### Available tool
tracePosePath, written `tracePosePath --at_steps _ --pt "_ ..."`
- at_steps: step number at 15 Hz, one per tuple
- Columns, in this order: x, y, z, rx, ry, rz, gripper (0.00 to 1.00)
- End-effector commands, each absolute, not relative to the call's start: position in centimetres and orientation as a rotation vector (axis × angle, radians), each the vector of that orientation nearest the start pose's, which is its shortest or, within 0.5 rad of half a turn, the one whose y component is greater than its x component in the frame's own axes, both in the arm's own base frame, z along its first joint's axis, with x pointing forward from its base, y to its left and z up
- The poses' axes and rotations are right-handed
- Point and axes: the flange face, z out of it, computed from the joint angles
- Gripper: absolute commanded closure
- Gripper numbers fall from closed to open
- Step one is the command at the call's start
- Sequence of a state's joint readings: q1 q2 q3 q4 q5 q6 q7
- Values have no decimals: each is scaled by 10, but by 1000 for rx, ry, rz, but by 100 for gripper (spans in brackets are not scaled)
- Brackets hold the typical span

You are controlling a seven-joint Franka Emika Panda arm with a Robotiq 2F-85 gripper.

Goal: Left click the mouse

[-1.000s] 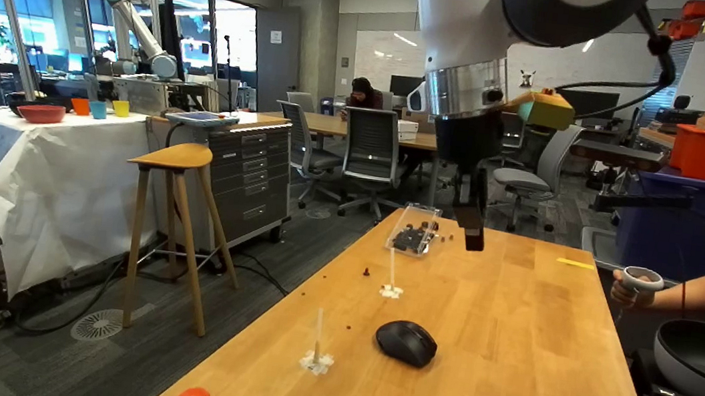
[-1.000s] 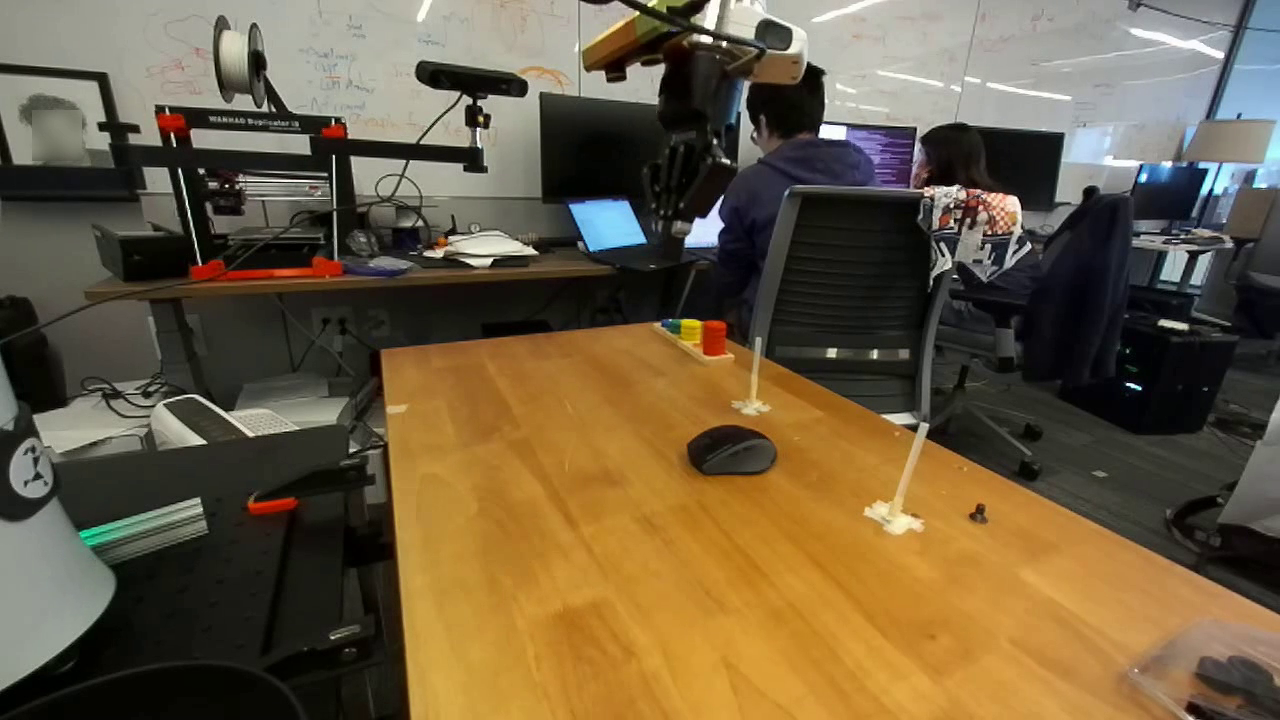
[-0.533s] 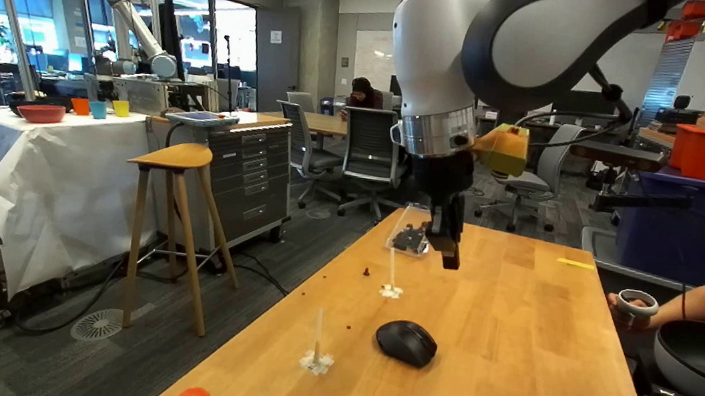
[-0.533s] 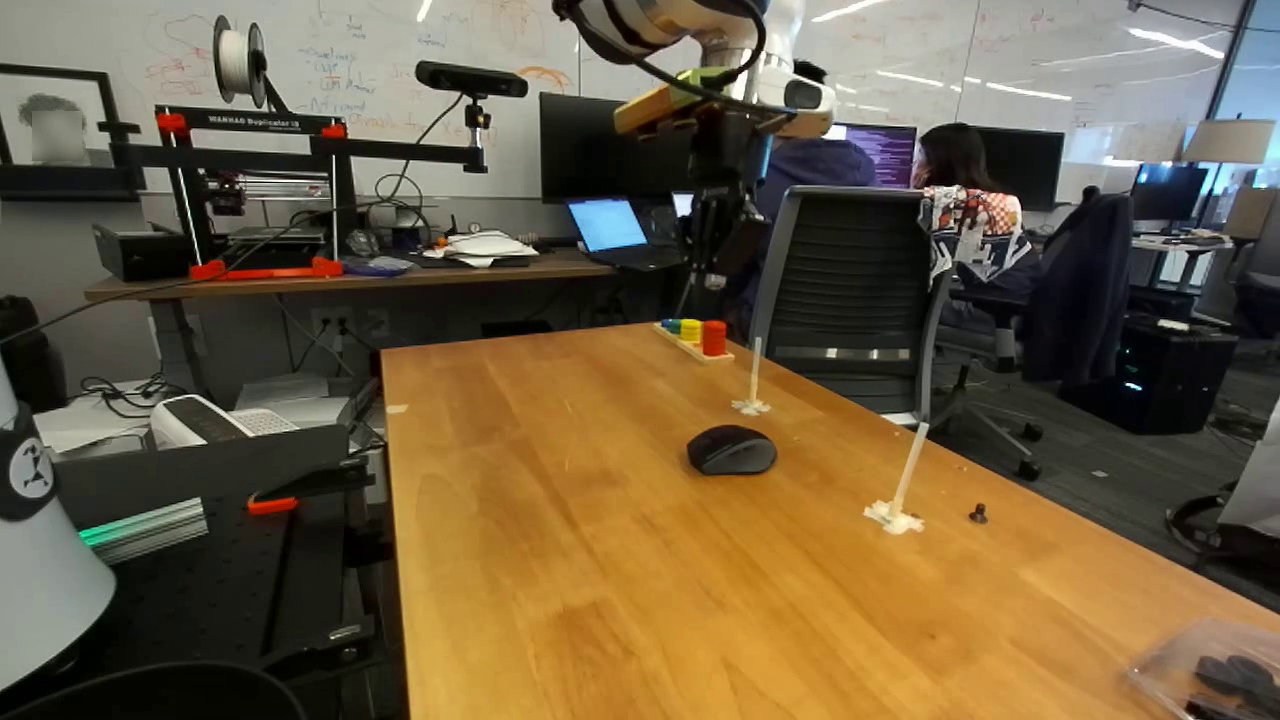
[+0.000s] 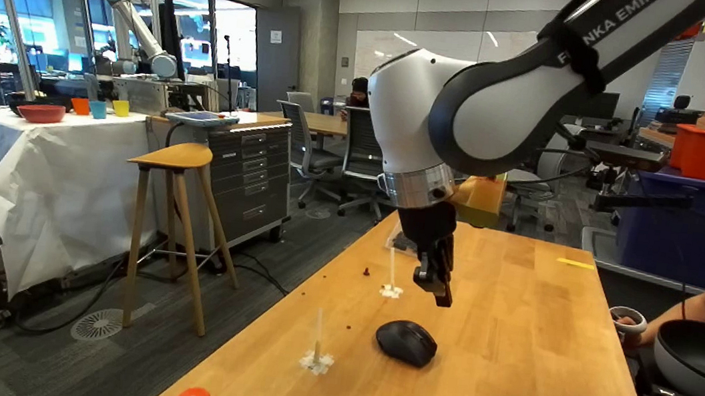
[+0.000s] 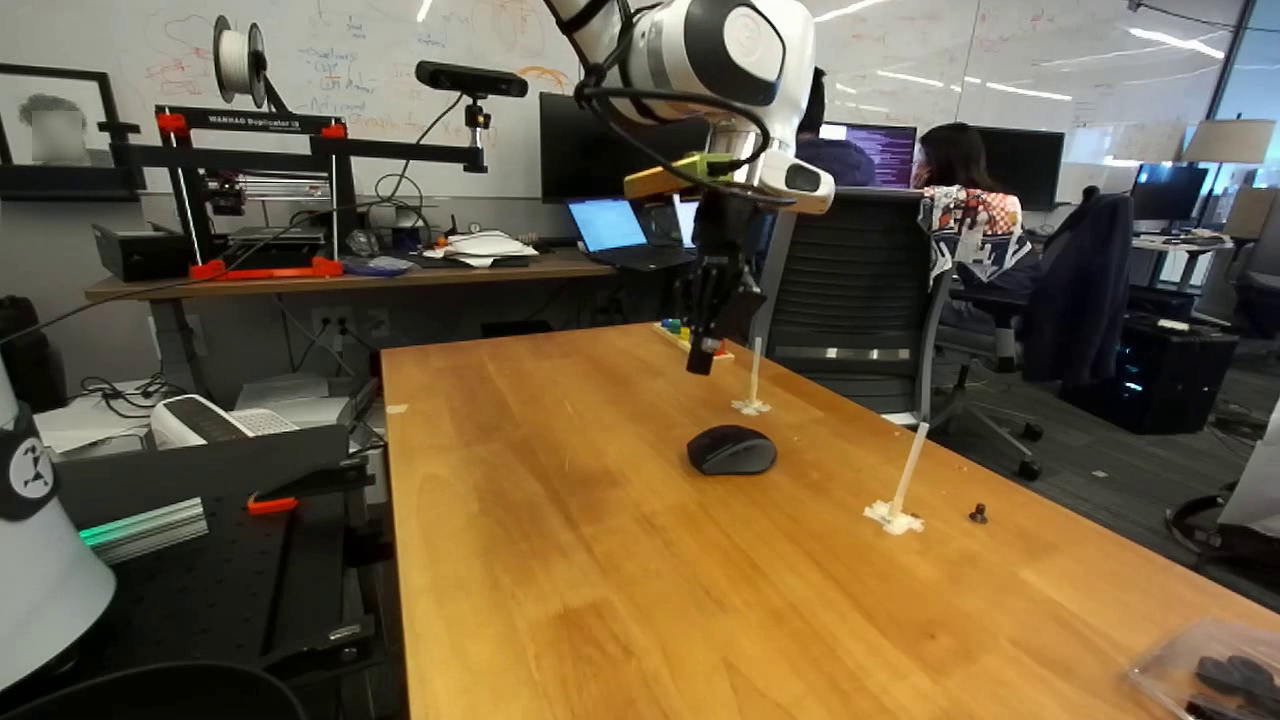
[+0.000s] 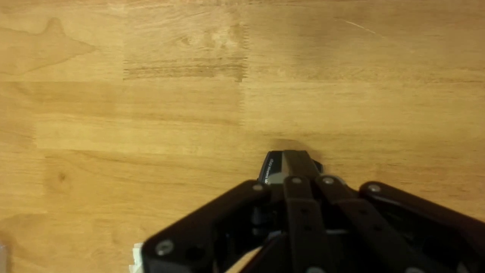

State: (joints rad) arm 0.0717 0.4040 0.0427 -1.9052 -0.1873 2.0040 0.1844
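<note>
Since your fingers (image 7: 301,163) are closed, empty, press the mouse (image 5: 406,343) on its left-click side; likely light, stiff, prone to slide.

This looks like a robotics lab, shown by a Franka arm (image 5: 500,118), a farther robot arm (image 5: 137,30), a 3D printer (image 6: 275,187), a whiteboard (image 6: 350,50) with handwriting, monitors (image 6: 1030,165) and office chairs (image 6: 855,300).

Dark-banded white arm (image 5: 511,110), black gripper (image 5: 441,295)
</note>
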Motion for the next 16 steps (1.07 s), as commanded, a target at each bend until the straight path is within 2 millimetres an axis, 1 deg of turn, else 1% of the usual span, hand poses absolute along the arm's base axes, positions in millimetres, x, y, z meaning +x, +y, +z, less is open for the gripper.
tracePosePath --at_steps 1,7,11,16 --pt "608 55 247 -3313 -18 487 100" --pt "620 48 216 -3320 28 544 100" --pt "623 44 200 -3318 48 581 100" --pt "621 44 184 -3314 59 620 100"
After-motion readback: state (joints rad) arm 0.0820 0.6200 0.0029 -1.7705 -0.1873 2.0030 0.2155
